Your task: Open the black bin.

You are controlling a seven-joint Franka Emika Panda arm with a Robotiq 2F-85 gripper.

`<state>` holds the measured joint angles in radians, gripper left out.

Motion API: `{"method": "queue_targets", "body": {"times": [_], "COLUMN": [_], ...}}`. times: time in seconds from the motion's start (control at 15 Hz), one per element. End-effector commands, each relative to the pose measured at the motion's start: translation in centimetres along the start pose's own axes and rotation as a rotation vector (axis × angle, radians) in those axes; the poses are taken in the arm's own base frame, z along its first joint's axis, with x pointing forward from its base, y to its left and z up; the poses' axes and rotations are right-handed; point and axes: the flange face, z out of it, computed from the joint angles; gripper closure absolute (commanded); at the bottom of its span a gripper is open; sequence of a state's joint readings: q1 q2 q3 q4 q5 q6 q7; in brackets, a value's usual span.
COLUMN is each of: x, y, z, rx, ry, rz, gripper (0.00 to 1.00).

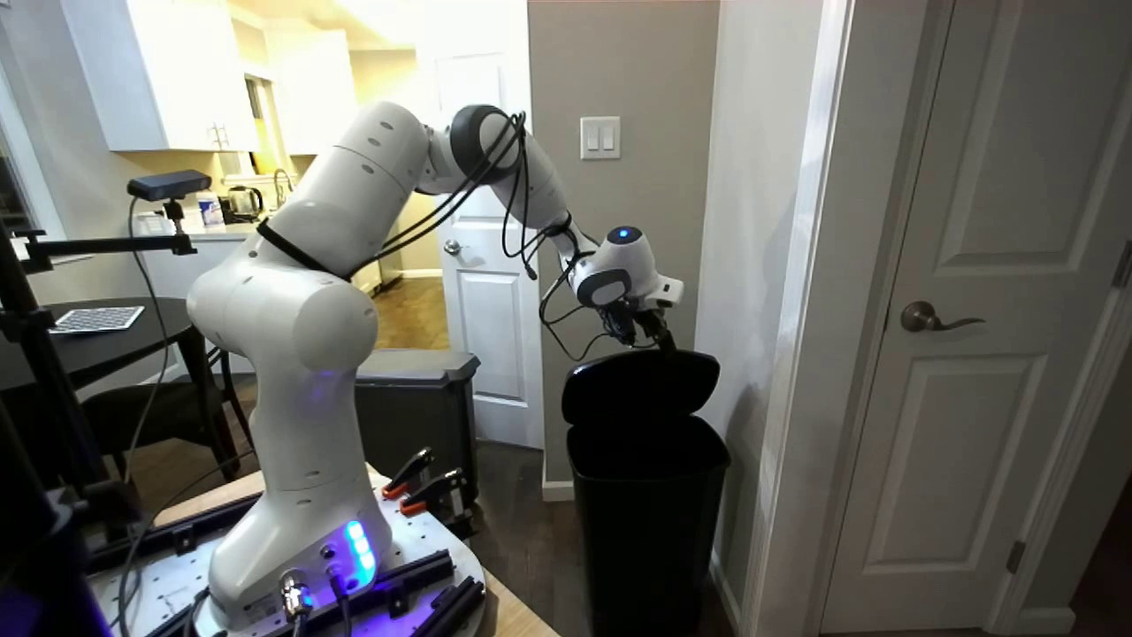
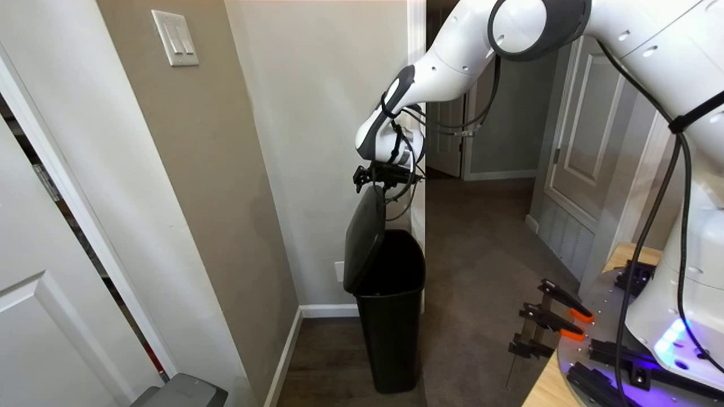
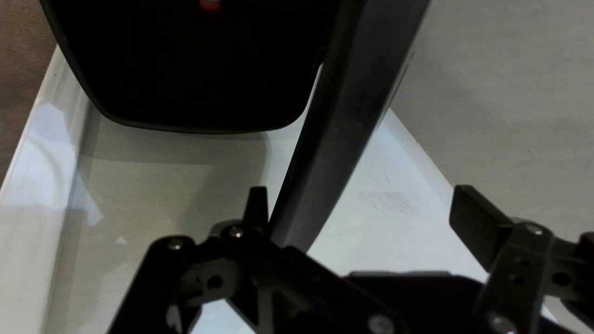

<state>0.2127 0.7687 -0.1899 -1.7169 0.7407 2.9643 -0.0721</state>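
black bin, lid up, jaws of the white arm at the lid's upper edge

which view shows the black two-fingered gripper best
The wrist view: the black two-fingered gripper is large there, its fingers clearly apart, the raised black plastic lid appearing between them. Both exterior views show the gripper small, near the lid's upper edge.

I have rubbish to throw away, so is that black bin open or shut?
The black bin is open: its lid stands tilted up in both exterior views, leaving the dark inside exposed.
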Motion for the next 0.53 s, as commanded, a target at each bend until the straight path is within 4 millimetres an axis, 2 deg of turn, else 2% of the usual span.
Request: {"method": "queue_targets", "body": {"times": [0.0, 0.47], "x": [-0.1, 0.4], "y": [-2.2, -6.5], "z": [-1.0, -1.2], "rx": [-0.023, -0.028], "ry": [-0.004, 0.000], "rz": [-0.018, -0.065], "gripper": [0.00, 0.00]}}
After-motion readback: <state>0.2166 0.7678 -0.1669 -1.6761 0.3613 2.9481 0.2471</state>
